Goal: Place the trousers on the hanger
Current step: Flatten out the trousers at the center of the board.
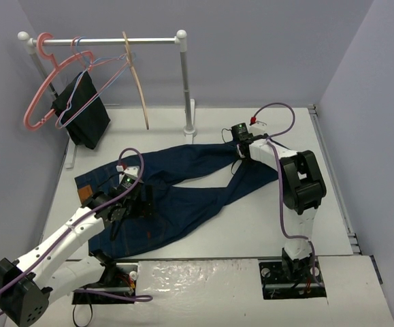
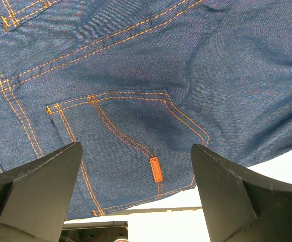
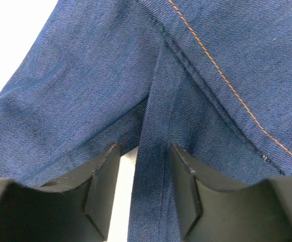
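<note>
The trousers [image 1: 183,184] lie flat across the white table, waist at the left, legs running to the right. The wooden hanger [image 1: 141,88] hangs from the rail at the back, away from both arms. My left gripper [image 1: 139,201] hovers over the seat of the trousers [image 2: 135,75]. That left gripper [image 2: 135,166] is open wide above a back pocket with an orange tab, holding nothing. My right gripper [image 1: 239,153] is down at the far leg ends. It [image 3: 144,166] straddles a raised fold of the trousers [image 3: 85,75], and a strip of table shows between the fold and one finger.
A clothes rail on a white post [image 1: 186,88] stands at the back. It carries a pink plastic hanger [image 1: 39,102], thin wire hangers and a black cloth [image 1: 82,109]. Grey walls close in the left, back and right sides.
</note>
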Motion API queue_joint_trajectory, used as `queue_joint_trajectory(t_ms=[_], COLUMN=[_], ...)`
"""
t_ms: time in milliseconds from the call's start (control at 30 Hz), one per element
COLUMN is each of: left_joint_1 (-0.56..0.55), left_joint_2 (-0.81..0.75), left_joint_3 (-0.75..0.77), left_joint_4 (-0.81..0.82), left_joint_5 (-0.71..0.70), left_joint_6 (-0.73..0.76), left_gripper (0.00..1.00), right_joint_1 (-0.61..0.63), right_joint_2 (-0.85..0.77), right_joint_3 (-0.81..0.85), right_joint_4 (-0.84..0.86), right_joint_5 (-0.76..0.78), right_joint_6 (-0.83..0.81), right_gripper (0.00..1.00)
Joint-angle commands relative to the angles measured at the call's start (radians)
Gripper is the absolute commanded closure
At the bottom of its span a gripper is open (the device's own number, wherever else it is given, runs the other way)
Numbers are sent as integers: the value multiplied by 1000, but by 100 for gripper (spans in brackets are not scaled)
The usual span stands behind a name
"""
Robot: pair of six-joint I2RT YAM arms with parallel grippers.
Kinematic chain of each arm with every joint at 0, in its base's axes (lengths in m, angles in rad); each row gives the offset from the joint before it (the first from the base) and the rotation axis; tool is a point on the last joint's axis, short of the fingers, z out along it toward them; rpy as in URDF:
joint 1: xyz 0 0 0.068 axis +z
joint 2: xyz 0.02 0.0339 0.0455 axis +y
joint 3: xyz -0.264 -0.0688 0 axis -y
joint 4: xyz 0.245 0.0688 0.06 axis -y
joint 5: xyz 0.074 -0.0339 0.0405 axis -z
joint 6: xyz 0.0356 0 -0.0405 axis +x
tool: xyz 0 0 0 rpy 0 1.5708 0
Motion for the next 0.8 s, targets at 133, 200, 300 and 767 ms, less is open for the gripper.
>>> queue_joint_trajectory(t_ms=[133,200,300,767], left_joint_1=[8,8,8,18], left_joint_2=[-4,-2,2,63], left_joint_3=[31,34,54,120], left_joint_4=[8,7,-1,22], left_joint_5=[-16,-16,-13,-50], left_joint_6=[-6,-5,-4,-5], left_gripper=[13,13,13,13], right_joint_1=[-13,-14,-14,-25], right_joint_2=[-21,-41,-114,-1020], right_joint_3=[34,34,37,-553], right_joint_4=[0,-2,-19,-294], right_joint_5=[77,83,92,53], right_joint_6=[23,12,-19,188], right_gripper=[88,98,100,95])
